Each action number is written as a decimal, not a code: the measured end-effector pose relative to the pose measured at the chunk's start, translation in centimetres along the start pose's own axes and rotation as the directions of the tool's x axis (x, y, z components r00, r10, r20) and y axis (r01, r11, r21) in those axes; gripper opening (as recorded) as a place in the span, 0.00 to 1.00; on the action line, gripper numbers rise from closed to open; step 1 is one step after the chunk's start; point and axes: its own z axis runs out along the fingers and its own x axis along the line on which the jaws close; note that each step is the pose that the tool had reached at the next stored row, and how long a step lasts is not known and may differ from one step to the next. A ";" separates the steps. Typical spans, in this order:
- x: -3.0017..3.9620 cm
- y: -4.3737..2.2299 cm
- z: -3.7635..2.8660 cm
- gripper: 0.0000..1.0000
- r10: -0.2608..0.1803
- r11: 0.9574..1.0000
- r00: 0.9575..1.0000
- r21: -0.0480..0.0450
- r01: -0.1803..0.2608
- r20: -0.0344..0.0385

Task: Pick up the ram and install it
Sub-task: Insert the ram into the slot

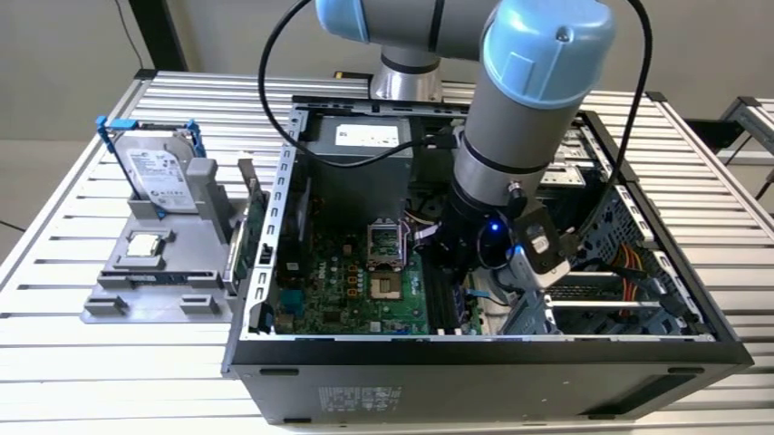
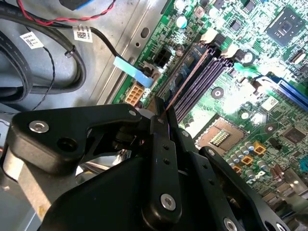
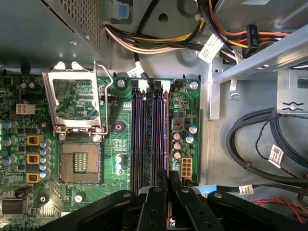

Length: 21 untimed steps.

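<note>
I read the ram [image 2: 190,79], a long thin dark circuit-board stick seen edge-on, as pinched between my black fingers [image 2: 160,126], which are closed on its end, and lying along the dark memory slots [image 3: 149,137] of the green motherboard [image 3: 118,144]. In the exterior view the gripper [image 1: 466,258] sits deep inside the open black computer case [image 1: 484,362] on the slatted metal counter [image 1: 72,362]. I judge this the seating step; it calls for straight pressure with the stick kept in line with its slot.
</note>
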 end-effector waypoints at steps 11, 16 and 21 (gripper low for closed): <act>0.05 0.01 0.03 0.00 0.022 1.000 1.000 0.000 -0.022 0.001; 0.06 0.01 0.15 0.00 0.033 0.999 0.999 0.000 -0.033 0.001; 0.07 0.00 0.27 0.00 0.048 0.999 0.999 0.001 -0.048 0.002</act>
